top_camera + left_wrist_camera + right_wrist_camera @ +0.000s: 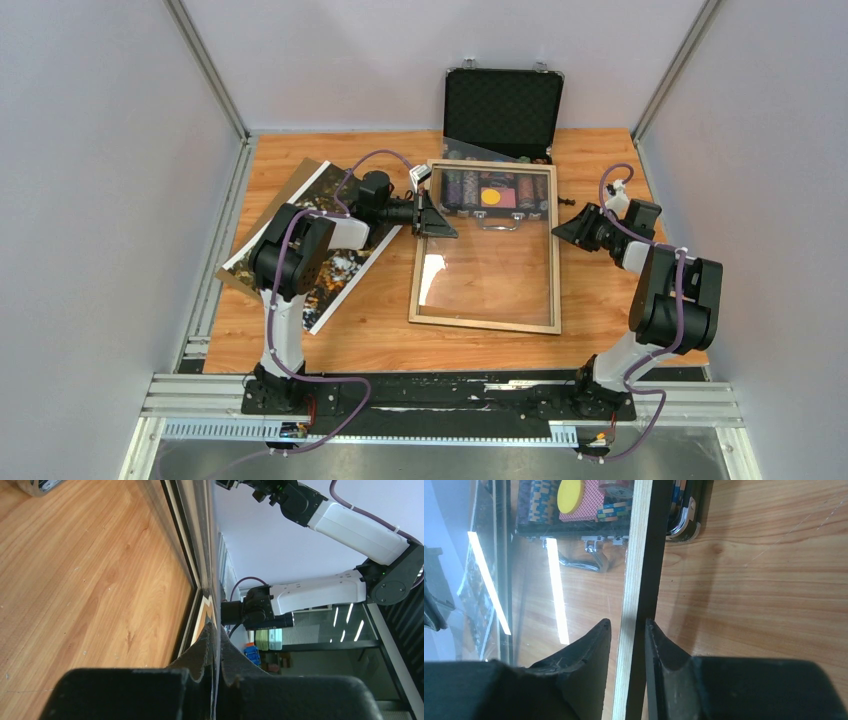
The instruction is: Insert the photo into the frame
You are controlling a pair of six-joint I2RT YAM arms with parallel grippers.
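Two risks noted. First, the clear sheet (470, 265), pinched at its left edge by the left gripper (437, 222) and tilted up off the frame (485, 323), could slip or flex out of the hold. The fingers, pressed together on it, caught only a narrow strip, and a drop would land it on the frame or the open chip case (500, 100) at the far side. Second, the right gripper (628, 625) stood with jaws apart astride the frame's right rail, a sliver of gap showing on the inner side. If it closed off-centre or pulled before seating, the frame might skate across the table (385, 335) or twist under the sheet. Judged step: steadying the frame and clearing the sheet so the print can go in. Photo (345, 262) lay picture side up on the brown backing panel (303, 172) at the left of the table, partly under the left arm, well apart from both sets of jaws and touched by neither. Frame sat at centre, wood side up, far end overlapping the chip case, with its right rail between the right fingers and its left rail just beside the left gripper.
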